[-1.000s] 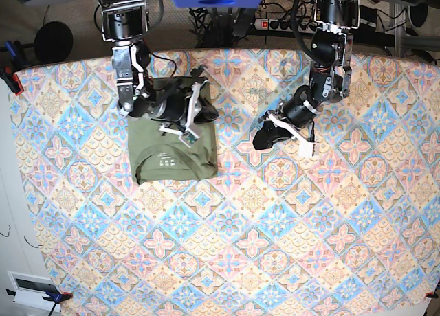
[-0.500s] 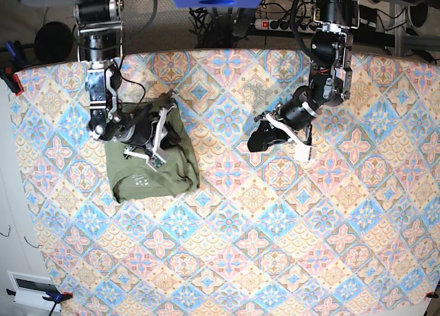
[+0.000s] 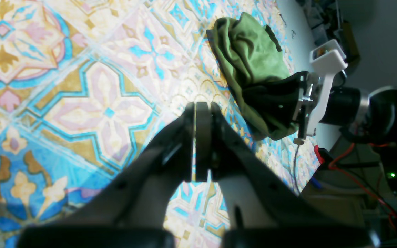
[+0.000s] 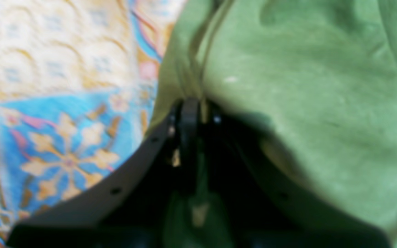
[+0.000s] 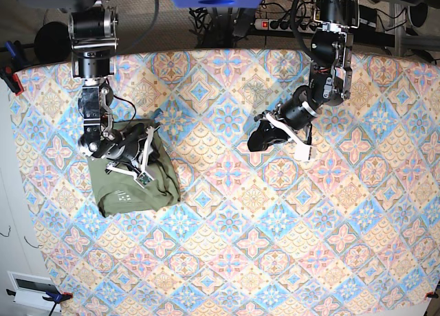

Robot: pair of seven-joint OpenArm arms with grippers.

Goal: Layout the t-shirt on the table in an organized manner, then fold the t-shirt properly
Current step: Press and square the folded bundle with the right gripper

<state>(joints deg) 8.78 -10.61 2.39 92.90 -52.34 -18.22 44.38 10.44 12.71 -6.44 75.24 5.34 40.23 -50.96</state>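
The t-shirt (image 5: 134, 177), soft olive-green cotton folded into a rumpled rectangular bundle, lies near the desk's (image 5: 275, 247) left edge in my base view, on the glossy cloth of diamond floral tiles. I see my right claw (image 5: 150, 161) pinched on a fabric fold. My left claw (image 3: 200, 113) hangs clenched and empty over bare tiles, well apart.

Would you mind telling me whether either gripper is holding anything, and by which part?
The right gripper is shut on a fold at the edge of the olive-green t-shirt. The left gripper is shut and holds nothing.
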